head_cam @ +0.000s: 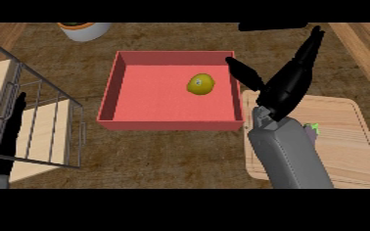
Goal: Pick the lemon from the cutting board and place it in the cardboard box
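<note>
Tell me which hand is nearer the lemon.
Right. The right hand is open just past the red box's right wall, thumb reaching toward the lemon lying inside. The left hand rests open at the view's far left edge, beyond the wire rack.

Right forearm (289, 151) grey, boxy, smooth; right hand (283, 90) black with long slim tapered fingers; left hand (12, 122) also black, narrow, partly cut by edge.

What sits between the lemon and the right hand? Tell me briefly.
In the head view, the red box's right wall stands between the lemon, which lies inside the box, and the open right hand above the cutting board. Nothing else intervenes.
</note>
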